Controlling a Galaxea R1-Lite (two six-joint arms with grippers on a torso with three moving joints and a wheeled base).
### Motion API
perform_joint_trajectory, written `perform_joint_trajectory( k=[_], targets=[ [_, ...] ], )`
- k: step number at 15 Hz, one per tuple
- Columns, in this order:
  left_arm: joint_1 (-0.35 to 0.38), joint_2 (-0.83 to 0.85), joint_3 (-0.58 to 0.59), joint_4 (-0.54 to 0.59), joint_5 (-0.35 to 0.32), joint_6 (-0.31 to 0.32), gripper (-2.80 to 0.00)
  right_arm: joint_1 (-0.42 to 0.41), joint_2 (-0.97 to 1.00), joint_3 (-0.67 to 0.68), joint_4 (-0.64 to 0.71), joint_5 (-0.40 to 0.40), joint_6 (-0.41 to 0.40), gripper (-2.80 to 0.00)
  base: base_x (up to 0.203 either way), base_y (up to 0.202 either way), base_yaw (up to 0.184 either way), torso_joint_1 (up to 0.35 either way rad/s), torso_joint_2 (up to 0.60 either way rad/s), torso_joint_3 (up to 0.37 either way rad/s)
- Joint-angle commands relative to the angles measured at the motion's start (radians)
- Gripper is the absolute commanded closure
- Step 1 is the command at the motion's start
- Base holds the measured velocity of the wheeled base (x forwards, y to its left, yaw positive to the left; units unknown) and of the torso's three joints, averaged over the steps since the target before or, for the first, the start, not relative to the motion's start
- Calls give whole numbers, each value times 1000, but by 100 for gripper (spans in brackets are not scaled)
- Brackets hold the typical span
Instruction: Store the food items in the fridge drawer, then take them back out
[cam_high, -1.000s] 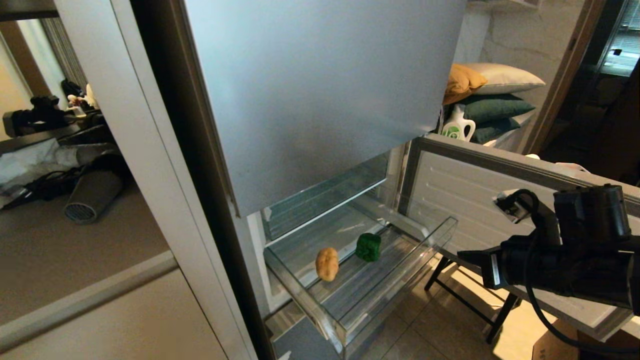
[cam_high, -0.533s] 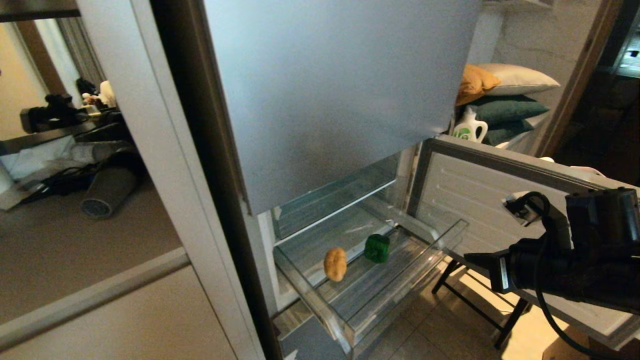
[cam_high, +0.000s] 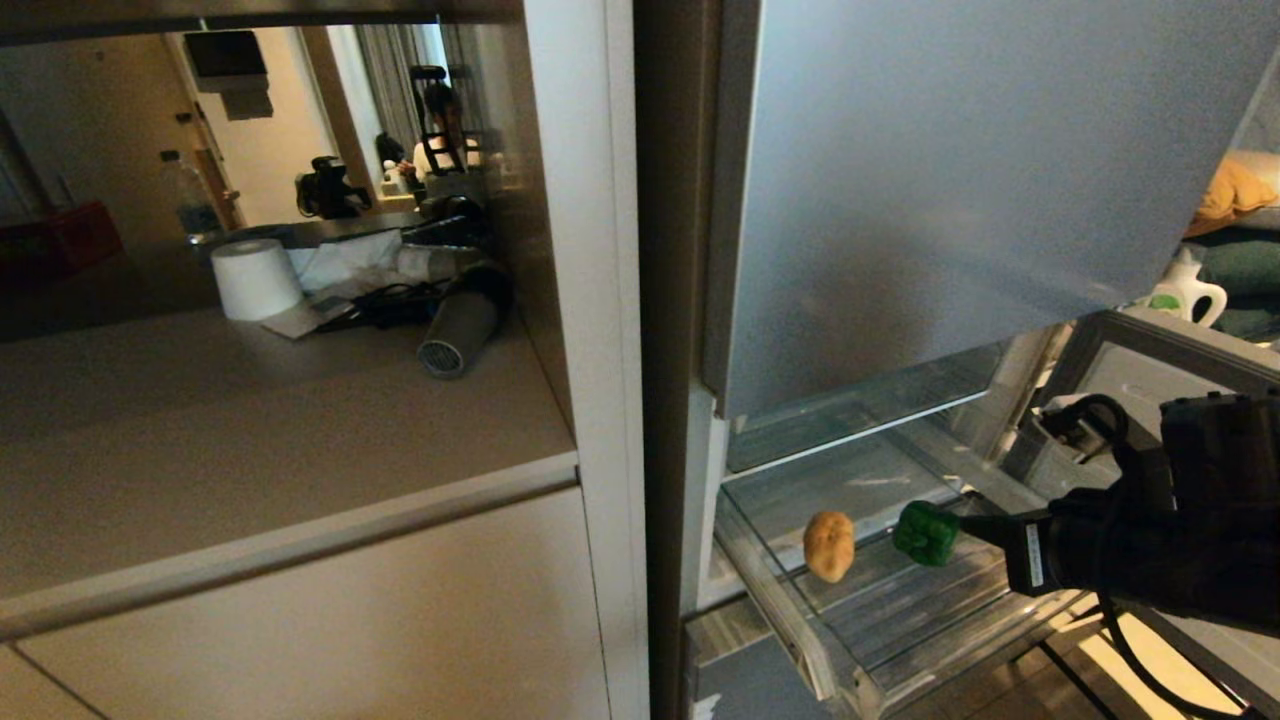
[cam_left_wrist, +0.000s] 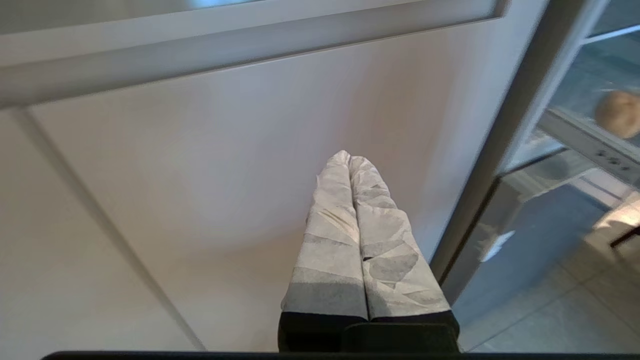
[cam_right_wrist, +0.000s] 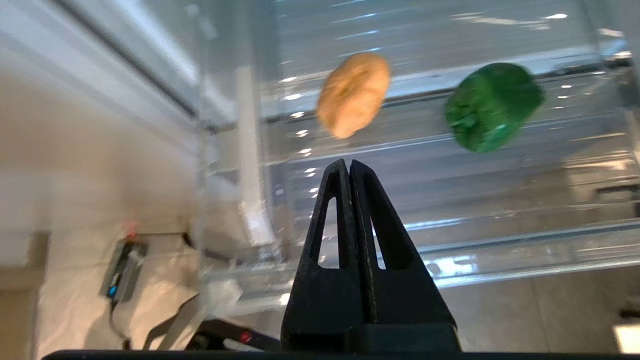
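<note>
1. I had the right gripper (cam_right_wrist: 348, 167) nearest, black fingers pressed together and holding nothing, tips over the near part of the drawer and short of both items.
2. The left gripper (cam_left_wrist: 349, 159), white-wrapped fingers also pressed flat and empty, hung parked in front of the beige cabinet door (cam_left_wrist: 200, 165), well apart from the work.
3. The wide clear plastic fridge drawer (cam_high: 800, 625) with ridged floor stood pulled out of the silver-grey fridge (cam_high: 960, 170), its thick front lip nearest me.
4. Both food items lay on the drawer floor: the tan-brown oval potato-like lump (cam_high: 829, 545) toward the left wall, the glossy dark green lobed bell pepper (cam_high: 925, 533) just beside it on the right, the two not touching.
5. My read: storing was done and the take-out was in hand; in the head view the arm sat close to the pepper, so I judged that the first target.
6. To do it well I needed to open the fingers wide before descending; pressed-together tips would only shove the pepper along the ridges.
7. I'd come in from above, straddle the lobes across the pepper's narrow width, and keep clear of the lump.
8. Risk: glossy skin could slip, so close low on the body, then lift straight up over the front lip.
9. Farthest back, the glass shelf (cam_high: 850, 420) hung over the drawer's rear, so a tall lift there was out.
</note>
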Motion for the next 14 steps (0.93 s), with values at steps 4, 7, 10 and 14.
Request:
perform_joint_trajectory(
  k=[4, 7, 10, 14],
  targets=[
    [0, 0, 1, 0, 1, 0, 0, -131, 106, -17, -1, -7, -80, 0, -1, -2, 16, 1, 0, 1],
    [0, 0, -1, 0, 1, 0, 0, -175, 269, -80, -19, -7, -93, 0, 0, 0, 0, 0, 0, 0],
    [0, 0, -1, 0, 1, 0, 0, -227, 394, -198, -35, -3, -96, -280, 0, 0, 0, 0, 0, 0],
    [0, 0, 0, 0, 1, 0, 0, -276, 491, -286, -36, 1, -126, -280, 0, 0, 0, 0, 0, 0]
  ],
)
